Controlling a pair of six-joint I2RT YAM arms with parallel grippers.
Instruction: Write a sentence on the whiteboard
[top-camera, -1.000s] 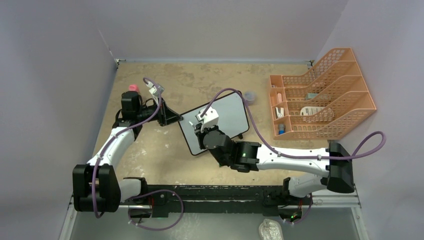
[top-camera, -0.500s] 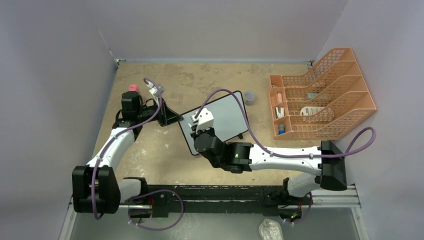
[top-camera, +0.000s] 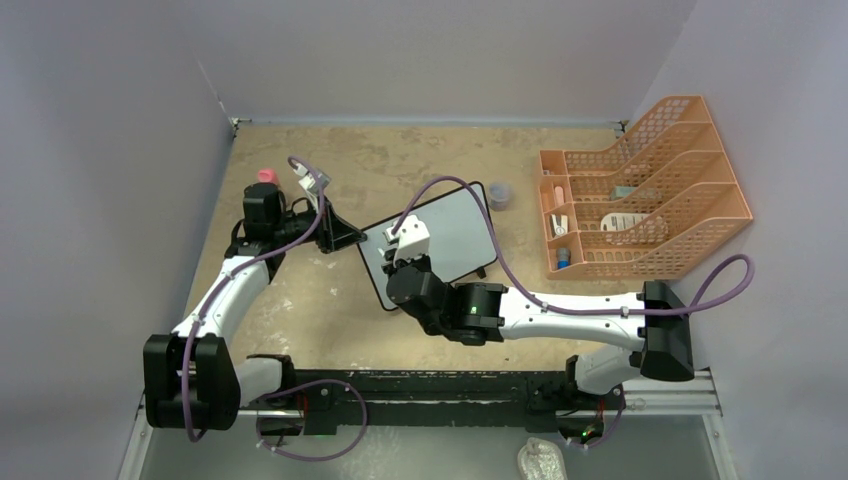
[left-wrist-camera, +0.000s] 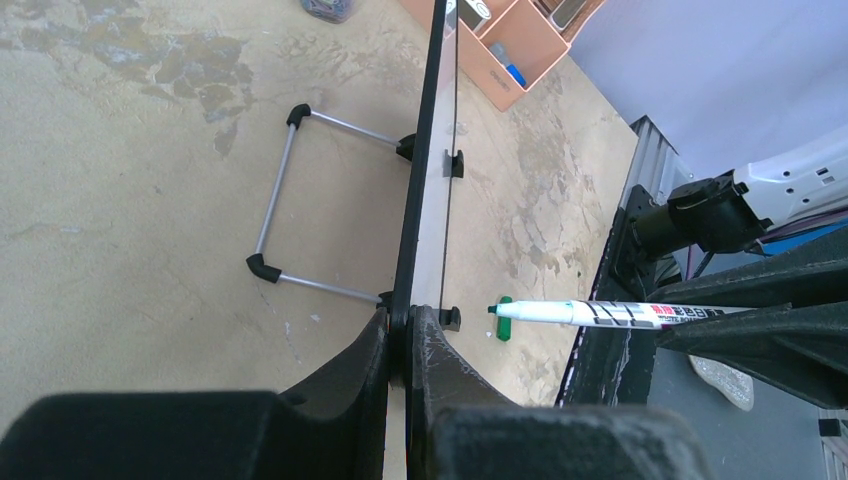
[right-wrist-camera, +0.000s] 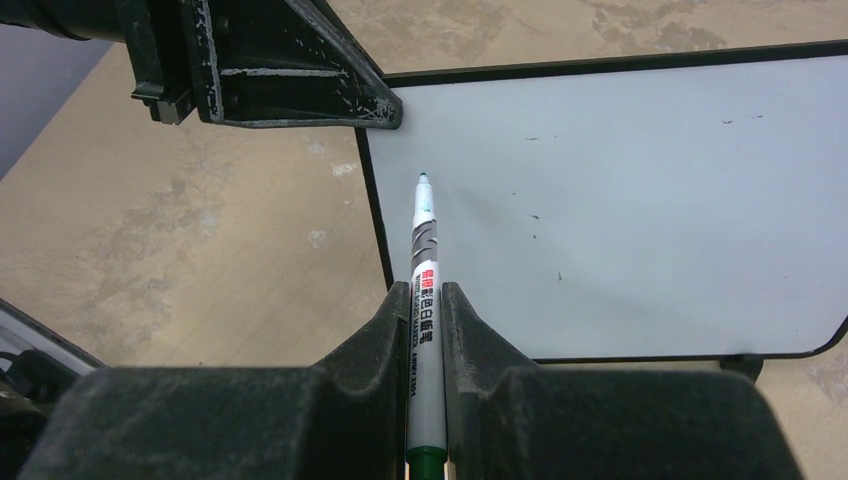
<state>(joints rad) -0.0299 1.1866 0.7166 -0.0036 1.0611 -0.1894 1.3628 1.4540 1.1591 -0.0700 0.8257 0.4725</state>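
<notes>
the whiteboard (top-camera: 455, 235) stands near the middle of the table (top-camera: 330, 310) in the top view, propped on a wire stand (left-wrist-camera: 275, 215) behind it, its long edges running from 8 o'clock to 2 o'clock. the left gripper (left-wrist-camera: 400, 325) is at the board's 9 o'clock end, jaws closed tight on the thin black frame, one finger on each face; from the left wrist the board is seen edge-on, running straight away toward 12 o'clock.

the right gripper (right-wrist-camera: 427, 292) comes in from the board's 6 o'clock side, jaws pinched on the barrel of a white marker (right-wrist-camera: 424, 260) with a green tail end. in the right wrist view the marker points to 12 o'clock, its tip over the board's face close to the left edge and just below the left gripper's fingers at the corner. the left wrist view shows the tip near the writing face but not touching it, a gap between them. the face carries a few small dark specks.

an orange file rack (top-camera: 640, 200) sits at 3 o'clock from the board, well apart. a small round container (top-camera: 499, 194) lies near the board's 1 o'clock corner. a pink object (top-camera: 266, 176) stands at 11 o'clock from the left gripper.
</notes>
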